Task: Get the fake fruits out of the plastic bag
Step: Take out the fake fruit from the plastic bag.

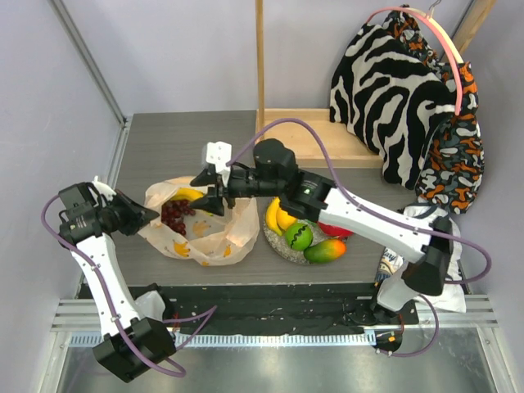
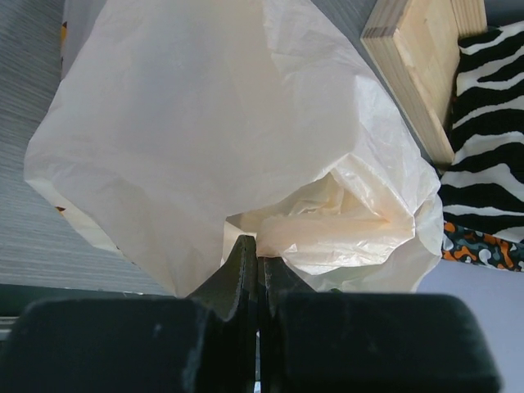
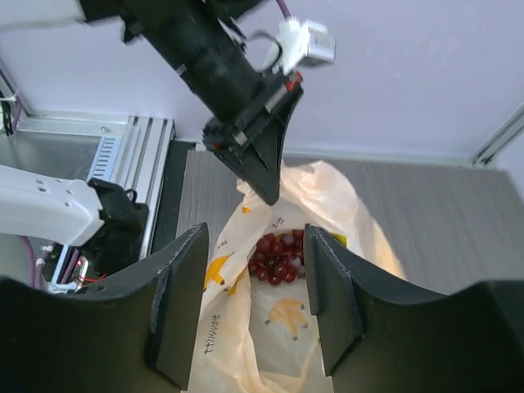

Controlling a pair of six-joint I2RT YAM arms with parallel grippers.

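The plastic bag [image 1: 214, 239] lies open on the table, beige with banana prints. Inside it sit a dark red grape bunch [image 1: 173, 214] and a yellow fruit [image 1: 189, 194]. My left gripper [image 1: 150, 217] is shut on the bag's left rim; in the left wrist view the bag's film [image 2: 205, 139] is pinched at the fingertips [image 2: 242, 255]. My right gripper [image 1: 208, 201] hovers open over the bag's mouth. In the right wrist view the grape bunch [image 3: 277, 255] shows between and beyond its fingers [image 3: 182, 303], with nothing gripped.
A speckled plate [image 1: 278, 244] right of the bag holds bananas [image 1: 278, 218], a small watermelon [image 1: 297, 236], a red-green fruit [image 1: 325, 250] and a red fruit [image 1: 337, 230]. A wooden frame [image 1: 315, 135] and zebra-print cloth [image 1: 401, 98] stand at the back right.
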